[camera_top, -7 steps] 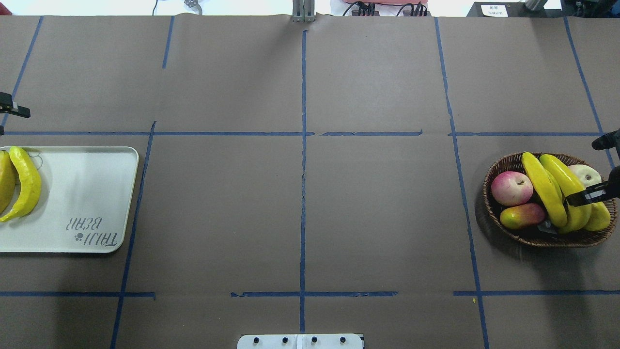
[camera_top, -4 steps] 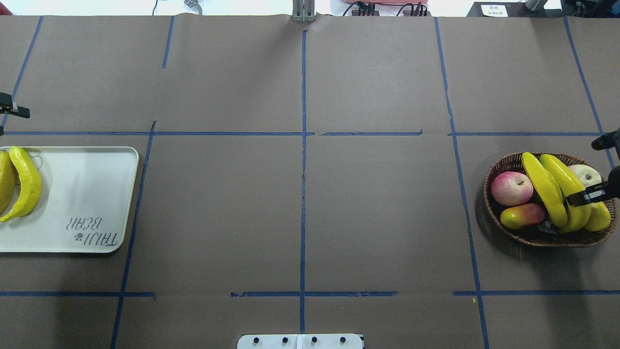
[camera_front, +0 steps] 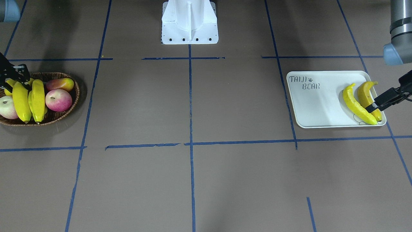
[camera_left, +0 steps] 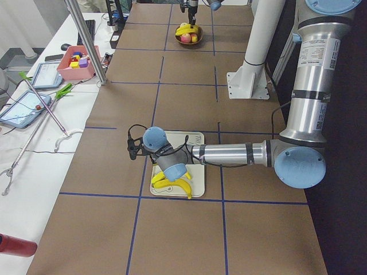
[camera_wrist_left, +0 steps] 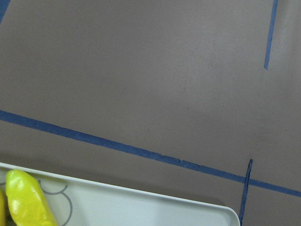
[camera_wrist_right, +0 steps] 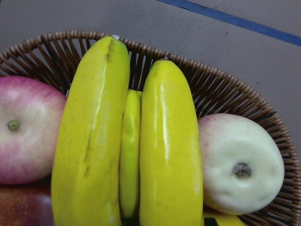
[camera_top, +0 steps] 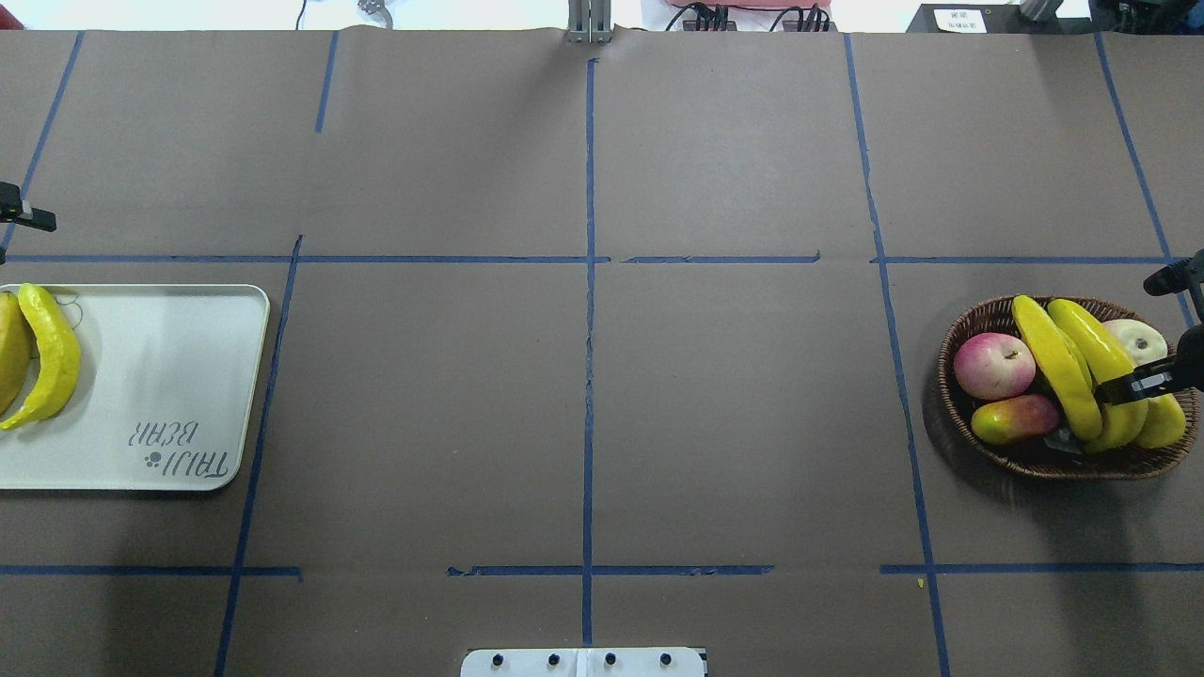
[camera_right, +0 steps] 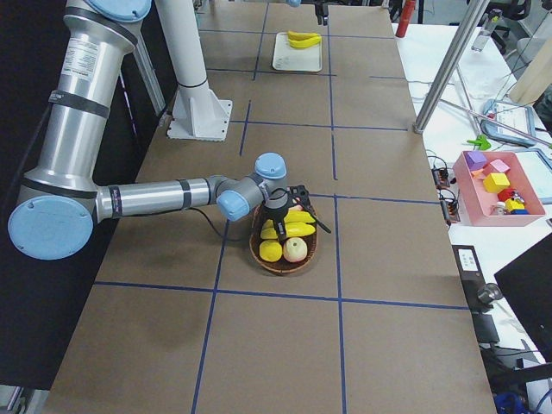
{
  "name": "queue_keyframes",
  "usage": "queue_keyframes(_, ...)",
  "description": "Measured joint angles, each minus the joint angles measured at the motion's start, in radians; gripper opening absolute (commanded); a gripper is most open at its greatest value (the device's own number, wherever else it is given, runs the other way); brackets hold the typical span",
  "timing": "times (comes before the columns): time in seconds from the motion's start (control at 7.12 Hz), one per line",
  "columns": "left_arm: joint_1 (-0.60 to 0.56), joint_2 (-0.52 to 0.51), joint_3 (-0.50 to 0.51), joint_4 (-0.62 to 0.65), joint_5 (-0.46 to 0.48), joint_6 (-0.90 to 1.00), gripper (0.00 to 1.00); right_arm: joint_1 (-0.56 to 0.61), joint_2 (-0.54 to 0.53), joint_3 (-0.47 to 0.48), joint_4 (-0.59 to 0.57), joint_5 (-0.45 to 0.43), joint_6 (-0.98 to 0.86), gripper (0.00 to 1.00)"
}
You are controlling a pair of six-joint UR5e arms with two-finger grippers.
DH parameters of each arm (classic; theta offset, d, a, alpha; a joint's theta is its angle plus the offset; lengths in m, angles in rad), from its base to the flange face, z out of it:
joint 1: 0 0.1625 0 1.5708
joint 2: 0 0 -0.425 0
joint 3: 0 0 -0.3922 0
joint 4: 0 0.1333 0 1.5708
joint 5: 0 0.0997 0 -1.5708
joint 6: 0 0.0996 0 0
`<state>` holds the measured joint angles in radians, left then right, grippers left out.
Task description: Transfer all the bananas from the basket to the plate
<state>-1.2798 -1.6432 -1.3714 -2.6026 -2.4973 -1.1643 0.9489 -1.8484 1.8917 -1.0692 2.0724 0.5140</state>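
- A brown paper-covered counter gridded with blue tape fills the front-facing view. The wicker basket sits at frame left, and the white plate lies well apart at frame right.
- In the same view, two basket bananas lie side by side among a red apple, a pale apple and a red-green fruit. Two plate bananas rest touching each other at the plate's end away from its lettering.
- Also there, the left jaws hang spread wide above the plate bananas, gripping nothing. The right jaws stand over the basket's outer end.
- From overhead, the right jaws are parted about halfway and hold nothing. One of the fingers lies across the basket bananas; the other reaches beyond the rim.
- Seen from the left end, the left arm reaches low over the plate, and its jaws show beyond the wrist.
- Seen from the right end, the right arm stretches out to the basket.
- The left wrist camera shows a plate corner and one banana tip on brown paper.
- The right wrist camera shows the basket bananas close up, with a thinner yellow piece wedged between them and an apple on either side.
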Motion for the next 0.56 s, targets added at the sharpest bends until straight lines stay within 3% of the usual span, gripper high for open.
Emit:
queue_keyframes(0.14, 0.0, 0.001, -0.001, 0.0, 0.0, 0.0, 1.0, -0.003, 0.0, 0.001, 0.0, 0.0, 0.0, 0.48)
queue_keyframes(0.42, -0.001, 0.002, -0.001, 0.0, 0.0, 0.0, 1.0, -0.007, 0.0, 0.0, 0.0, 0.0, 0.0, 0.09)
queue_keyframes(0.56, 0.0, 0.002, -0.001, -0.001, 0.0, 0.0, 1.0, -0.008, 0.0, 0.001, 0.001, 0.001, -0.002, 0.02)
